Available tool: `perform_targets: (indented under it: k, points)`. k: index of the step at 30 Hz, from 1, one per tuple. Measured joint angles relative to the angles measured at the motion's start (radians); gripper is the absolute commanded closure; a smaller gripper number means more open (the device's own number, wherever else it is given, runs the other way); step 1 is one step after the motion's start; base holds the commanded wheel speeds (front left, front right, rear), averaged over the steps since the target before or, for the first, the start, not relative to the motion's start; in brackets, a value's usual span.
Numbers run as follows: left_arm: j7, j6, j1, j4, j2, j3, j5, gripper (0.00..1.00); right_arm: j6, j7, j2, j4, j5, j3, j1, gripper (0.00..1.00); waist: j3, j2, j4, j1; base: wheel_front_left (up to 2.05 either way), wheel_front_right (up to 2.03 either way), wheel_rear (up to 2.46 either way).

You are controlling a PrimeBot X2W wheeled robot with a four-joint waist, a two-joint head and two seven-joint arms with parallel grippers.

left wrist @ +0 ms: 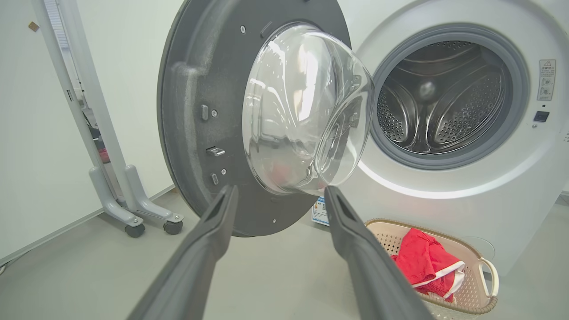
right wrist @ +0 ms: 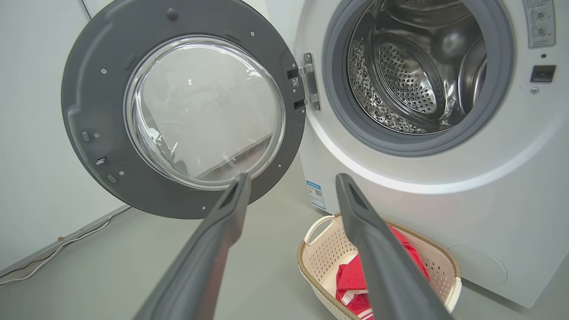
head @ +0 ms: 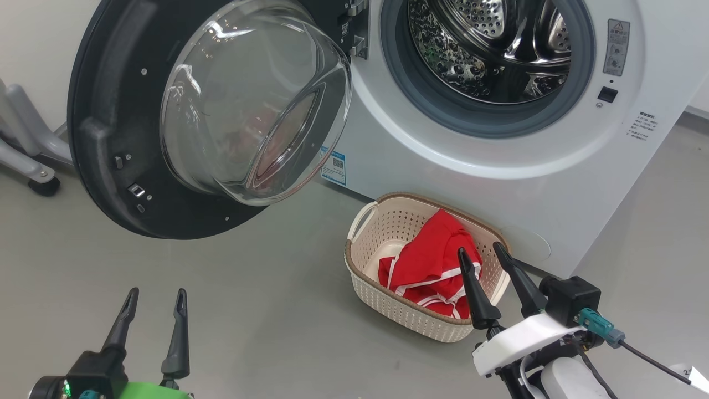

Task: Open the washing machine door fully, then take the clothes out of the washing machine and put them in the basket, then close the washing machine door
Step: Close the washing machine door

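The washing machine (head: 443, 160) stands with its steel drum (head: 493, 44) bare. Its door (head: 116, 138) is swung wide to the left, glass bowl (head: 255, 100) facing me. In front of the machine, the cream basket (head: 388, 221) on the floor holds the red clothes (head: 432, 260) with white trim. My right gripper (head: 481, 249) hangs open just over the basket's near right side, nothing between its fingers. My left gripper (head: 157, 292) stands open at the lower left, below the door and apart from it. The left wrist view shows the door (left wrist: 195, 111) and basket (left wrist: 484, 302); the right wrist view shows the door (right wrist: 89, 111), drum (right wrist: 413, 75) and clothes (right wrist: 351, 284).
A grey wheeled stand (head: 27, 149) sits by the wall left of the door. The white wall runs behind it. Bare grey floor (head: 266, 310) lies to the left of the basket.
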Motion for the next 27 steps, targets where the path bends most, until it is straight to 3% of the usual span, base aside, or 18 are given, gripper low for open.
perform_targets:
  k: [6,8,21,27]
  points:
    - [0.0,0.005,0.0,-0.002,0.0,0.0,0.0,0.0,0.0,0.0,0.0,0.0,0.001,-0.003,0.0,0.0,-0.001,0.0,0.0,0.0,0.0,0.0,0.0]
    - [0.002,0.005,0.0,-0.002,0.002,-0.001,0.002,1.0,0.0,0.0,0.0,0.0,0.002,-0.005,0.0,0.0,-0.001,0.0,-0.001,0.0,0.0,0.0,0.0]
    - [0.004,0.006,0.001,-0.021,0.002,0.003,-0.002,1.0,0.0,0.0,-0.005,-0.007,0.005,-0.022,0.0,0.0,0.028,0.0,0.0,0.0,0.0,0.0,0.0]
    - [0.004,0.006,-0.01,-0.085,-0.005,0.057,-0.066,1.0,0.0,0.0,-0.021,-0.017,-0.005,-0.028,0.0,0.0,0.062,0.0,0.003,0.0,0.0,0.0,0.0]
